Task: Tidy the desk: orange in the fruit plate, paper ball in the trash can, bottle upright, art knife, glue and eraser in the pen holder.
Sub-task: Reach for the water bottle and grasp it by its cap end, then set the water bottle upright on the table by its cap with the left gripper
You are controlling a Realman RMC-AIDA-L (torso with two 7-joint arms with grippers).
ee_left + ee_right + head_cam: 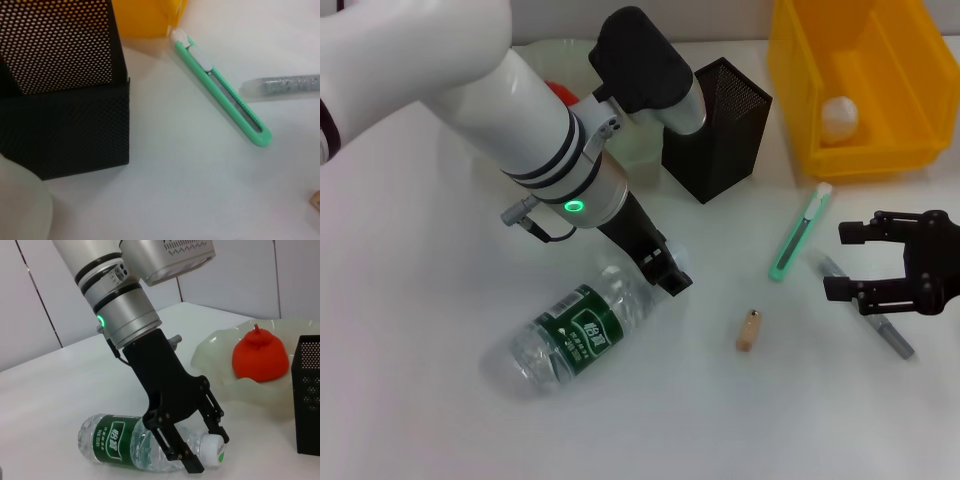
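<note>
The bottle (575, 335) lies on its side, cap (213, 448) pointing toward the pen holder (720, 130). My left gripper (666, 273) is part open around the bottle's neck, one finger on each side just behind the cap. The orange (260, 356) sits in the fruit plate (212, 355). A white paper ball (840, 116) rests in the yellow trash can (790, 90). The green art knife (800, 232), the grey glue stick (895, 340) and the tan eraser (749, 330) lie on the table. My right gripper (840, 262) hangs open over the glue stick.
In the left wrist view the pen holder (65, 100) stands close, with the art knife (225, 95) and glue (287, 85) beyond it. The white table (420, 250) stretches to the left of the bottle.
</note>
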